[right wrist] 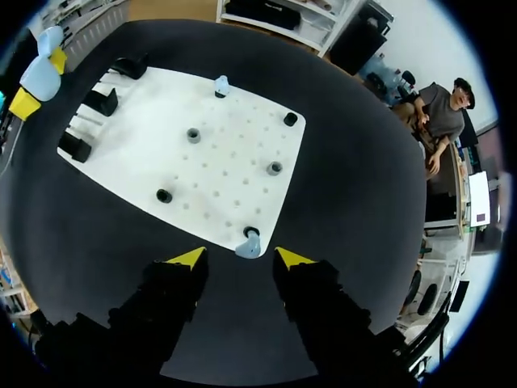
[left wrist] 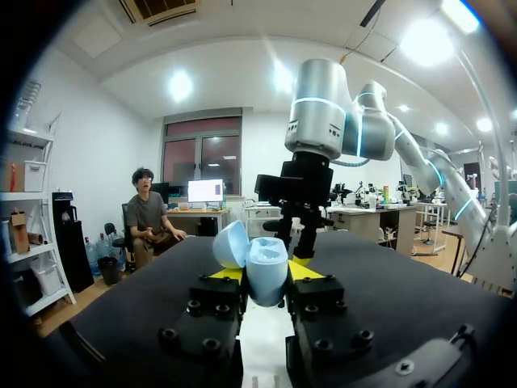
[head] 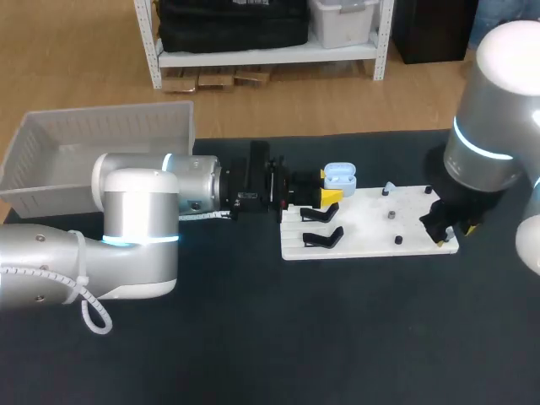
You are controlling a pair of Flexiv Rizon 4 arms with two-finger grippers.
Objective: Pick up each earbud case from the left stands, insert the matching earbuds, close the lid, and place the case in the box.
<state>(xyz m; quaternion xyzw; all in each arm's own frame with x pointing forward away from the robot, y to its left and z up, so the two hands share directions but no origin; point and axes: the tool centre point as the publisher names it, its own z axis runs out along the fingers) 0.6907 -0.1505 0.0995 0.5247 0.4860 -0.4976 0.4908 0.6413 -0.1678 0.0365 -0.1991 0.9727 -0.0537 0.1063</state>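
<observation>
At the counter's (head: 253, 346) ten o'clock sits a white plastic bin (head: 101, 126). The left gripper (left wrist: 265, 275) is clamped on the pale-blue earbud case (head: 339, 177) (lid swung open), at about eleven o'clock of the white perforated board (head: 371, 232) with its black stands (head: 322, 238). A second earbud (head: 389, 187) stands near the board's twelve o'clock edge. At its three o'clock edge the right gripper (right wrist: 240, 257) hangs with fingers spread, a pale-blue earbud (right wrist: 248, 245) between the tips, touching neither.

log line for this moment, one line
left gripper shut on open earbud case | right gripper open, earbud just ahead at white board edge
</observation>
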